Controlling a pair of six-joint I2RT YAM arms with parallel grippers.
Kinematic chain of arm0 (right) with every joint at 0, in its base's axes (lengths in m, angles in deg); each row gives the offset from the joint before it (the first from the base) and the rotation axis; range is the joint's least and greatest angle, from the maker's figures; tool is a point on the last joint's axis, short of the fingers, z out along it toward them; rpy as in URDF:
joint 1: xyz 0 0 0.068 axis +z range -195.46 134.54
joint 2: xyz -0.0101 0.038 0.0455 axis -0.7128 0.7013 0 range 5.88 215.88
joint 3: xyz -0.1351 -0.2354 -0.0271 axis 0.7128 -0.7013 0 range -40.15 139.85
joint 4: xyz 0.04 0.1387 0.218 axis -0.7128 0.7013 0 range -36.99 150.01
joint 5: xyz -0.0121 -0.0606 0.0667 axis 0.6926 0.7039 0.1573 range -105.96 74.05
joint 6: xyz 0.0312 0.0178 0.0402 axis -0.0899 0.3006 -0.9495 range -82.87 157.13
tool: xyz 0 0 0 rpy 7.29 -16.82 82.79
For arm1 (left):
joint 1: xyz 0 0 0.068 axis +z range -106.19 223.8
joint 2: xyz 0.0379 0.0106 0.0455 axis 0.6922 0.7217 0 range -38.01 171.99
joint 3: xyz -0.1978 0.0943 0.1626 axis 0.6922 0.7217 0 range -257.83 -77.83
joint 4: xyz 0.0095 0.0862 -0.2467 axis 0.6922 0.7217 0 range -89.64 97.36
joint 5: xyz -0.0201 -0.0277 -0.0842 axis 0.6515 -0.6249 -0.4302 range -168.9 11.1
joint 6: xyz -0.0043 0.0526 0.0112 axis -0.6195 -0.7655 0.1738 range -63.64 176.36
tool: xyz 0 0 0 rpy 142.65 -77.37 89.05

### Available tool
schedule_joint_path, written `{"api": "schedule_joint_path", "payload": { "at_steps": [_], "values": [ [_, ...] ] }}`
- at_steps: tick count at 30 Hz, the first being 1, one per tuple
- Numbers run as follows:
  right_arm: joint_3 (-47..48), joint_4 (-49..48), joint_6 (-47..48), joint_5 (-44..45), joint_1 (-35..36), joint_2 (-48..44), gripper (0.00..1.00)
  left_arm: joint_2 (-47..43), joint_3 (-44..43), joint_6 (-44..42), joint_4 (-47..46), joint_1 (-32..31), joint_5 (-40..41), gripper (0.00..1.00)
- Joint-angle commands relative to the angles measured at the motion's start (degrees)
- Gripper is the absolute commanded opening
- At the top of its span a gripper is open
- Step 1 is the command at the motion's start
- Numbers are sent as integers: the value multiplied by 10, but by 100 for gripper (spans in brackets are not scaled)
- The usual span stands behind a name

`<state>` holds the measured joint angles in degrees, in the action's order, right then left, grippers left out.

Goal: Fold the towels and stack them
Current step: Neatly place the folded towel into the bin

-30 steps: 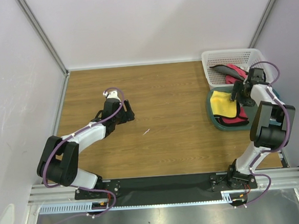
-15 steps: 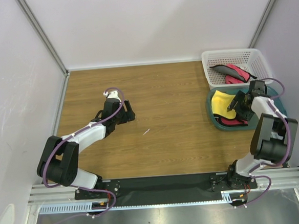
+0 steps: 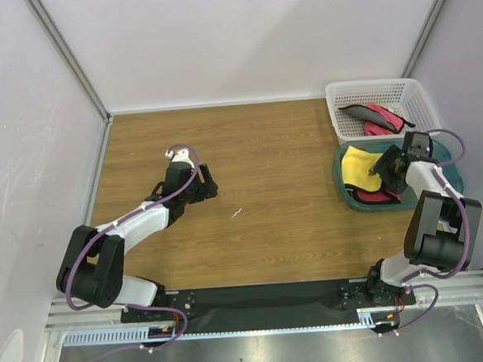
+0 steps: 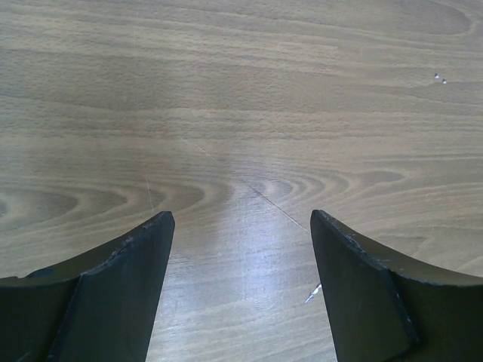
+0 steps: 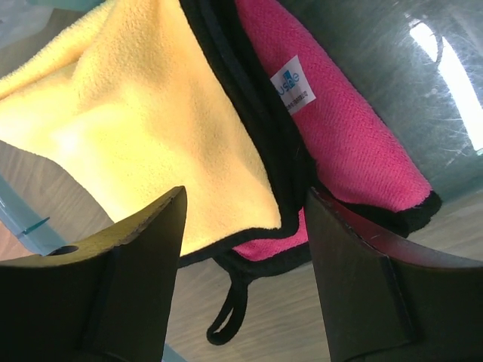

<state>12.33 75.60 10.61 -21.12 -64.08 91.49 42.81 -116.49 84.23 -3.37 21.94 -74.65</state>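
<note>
Right pincer [image 3: 385, 168] hangs over the teal tray [image 3: 366, 206] at the tabletop's [image 3: 294, 227] 3 o'clock edge, jaws spread wide, nothing held. Directly below, the yellow towel [image 5: 136, 113] lies atop the pink towel [image 5: 339, 136], black hems overlapping. Risk, as I judge it: closing here could pinch both hems or snag the hanging loop [image 5: 230, 317], dragging the stack askew or lifting two cloths at once. Left pincer [image 4: 241, 219] open wider, empty, over bare wood toward 9 o'clock. Tray contents: yellow on pink, both folded. White basket [image 3: 336, 112], at the tray's 12 o'clock: grey and red-pink cloth [image 3: 372, 120], crumpled, not yet folded.
</note>
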Motion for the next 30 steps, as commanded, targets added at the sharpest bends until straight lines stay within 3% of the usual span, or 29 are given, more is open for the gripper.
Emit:
{"api": "schedule_joint_path", "payload": {
  "at_steps": [1, 15, 20, 25, 27, 30],
  "values": [
    [-2, -2, -5, 24, -2, -9, 68, -20, 5, -10, -21, 4, 0, 80],
    [5, -48, 1, 17, -6, 73, 64, -33, 7, -14, -10, 5, 15, 79],
    [14, -54, -4, 9, -4, 59, 37, -29, -2, -17, -8, 4, 17, 79],
    [37, -19, 5, 24, 2, 40, 24, -28, 0, -15, -8, 5, 14, 79],
    [40, -14, 6, 29, 3, 33, 12, -28, 1, -15, -9, 4, 13, 79],
    [52, -2, 12, 30, 5, 30, 9, -26, 0, -16, -9, 5, 12, 79]
  ]
}}
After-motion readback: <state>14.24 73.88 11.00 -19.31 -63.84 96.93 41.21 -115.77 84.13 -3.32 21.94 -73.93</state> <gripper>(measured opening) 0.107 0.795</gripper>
